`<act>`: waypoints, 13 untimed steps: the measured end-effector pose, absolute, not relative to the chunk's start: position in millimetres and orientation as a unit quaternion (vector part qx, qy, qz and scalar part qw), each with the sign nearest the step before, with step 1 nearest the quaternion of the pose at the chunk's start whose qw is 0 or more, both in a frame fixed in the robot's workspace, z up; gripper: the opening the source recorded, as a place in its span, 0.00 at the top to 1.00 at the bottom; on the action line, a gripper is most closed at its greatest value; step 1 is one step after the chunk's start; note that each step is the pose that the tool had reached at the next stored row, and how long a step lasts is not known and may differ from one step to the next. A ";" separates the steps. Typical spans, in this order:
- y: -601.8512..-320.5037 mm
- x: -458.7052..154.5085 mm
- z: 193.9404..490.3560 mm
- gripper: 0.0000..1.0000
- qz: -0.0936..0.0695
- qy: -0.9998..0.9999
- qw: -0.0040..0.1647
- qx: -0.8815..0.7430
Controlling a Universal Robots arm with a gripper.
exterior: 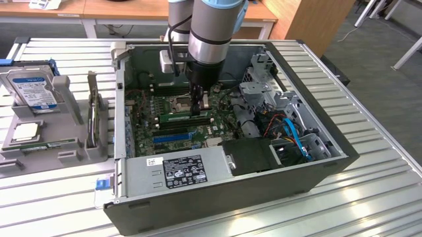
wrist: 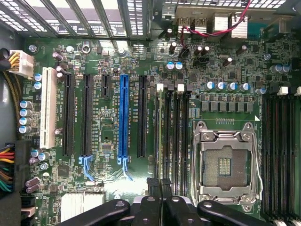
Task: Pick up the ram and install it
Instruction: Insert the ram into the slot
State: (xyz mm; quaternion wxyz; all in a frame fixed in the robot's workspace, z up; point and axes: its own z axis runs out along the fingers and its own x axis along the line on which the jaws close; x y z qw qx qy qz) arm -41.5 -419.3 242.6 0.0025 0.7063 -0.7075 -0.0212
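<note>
Where the ribbed metal surface (exterior: 369, 197) reaches the exterior view's left edge, a grey tray (exterior: 66, 157) carries a hard drive (exterior: 31, 91) and a processor chip (exterior: 25, 131). To its right lies the open computer case (exterior: 316, 173). Inside it the ram (exterior: 175, 117) stands on its long edge at the memory slots (wrist: 171, 132), beside the processor socket (wrist: 225, 165). Its long axis runs from the exterior view's left to its right, in line with the blue slot (exterior: 173, 138). The labelled face is toward the camera and the contact edge is down.

Over the end nearer the exterior view's right hangs the end effector (exterior: 200, 112), fingers drawn together. Whether they pinch the top edge or merely bear on it I cannot tell.

I judge the stick light, thin and stiff, but brittle. It is best taken by its two flat faces near the top edge, clear of the contacts. It should bear a load along its edge but not sideways, where it could bend or crack.
</note>
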 end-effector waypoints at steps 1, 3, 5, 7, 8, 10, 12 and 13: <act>-419.3 -41.5 242.6 0.88 -0.021 -0.708 0.003 0.706; -419.3 -41.5 242.5 0.88 -0.021 -0.708 0.002 0.706; -419.3 -41.5 242.4 0.88 -0.021 -0.709 0.002 0.705; -419.3 -41.5 242.3 0.88 -0.021 -0.710 0.002 0.704; -419.3 -41.5 242.3 0.88 -0.021 -0.710 0.002 0.703; -419.3 -41.5 242.3 0.88 -0.021 -0.711 0.002 0.703; -419.3 -41.5 242.3 0.88 -0.021 -0.711 0.002 0.703; -419.1 -41.5 242.2 0.88 -0.021 -0.711 0.002 0.703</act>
